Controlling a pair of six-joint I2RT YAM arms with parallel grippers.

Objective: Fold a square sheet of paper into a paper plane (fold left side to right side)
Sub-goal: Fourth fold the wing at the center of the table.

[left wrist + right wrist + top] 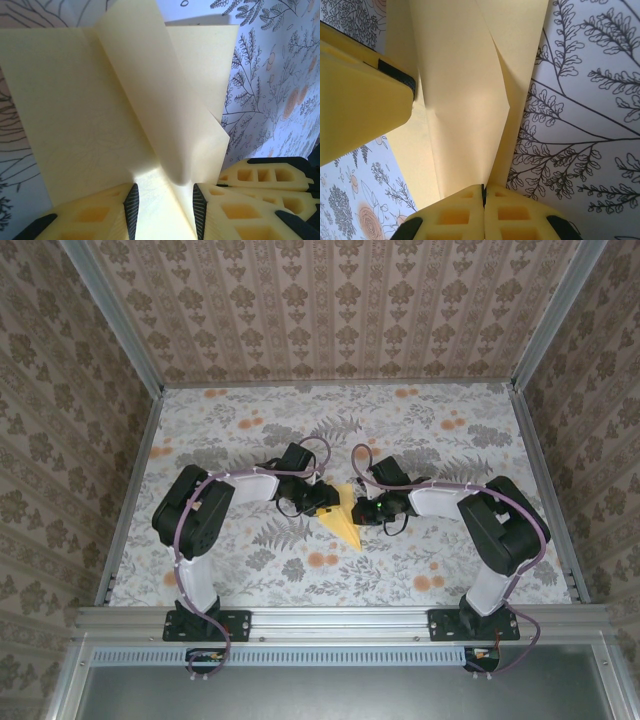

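Note:
The yellow paper point(344, 522) lies mid-table between both arms, partly folded, with a point toward the near edge. In the left wrist view the paper point(90, 110) has one flap standing up. That flap runs down between the parted fingers of my left gripper point(163, 195), which is open astride it. My right gripper point(483, 189) is shut on the lower edge of the lifted flap of the paper point(465, 100). In the top view my left gripper point(326, 502) and right gripper point(361, 510) face each other, almost touching over the sheet.
The table is covered by a white cloth point(420, 435) printed with grey ferns and orange flowers. Metal rails point(130, 490) and patterned walls enclose it. The right gripper's yellow fingers point(270, 180) show beside my left one, and the left finger point(360, 100) looms by my right one.

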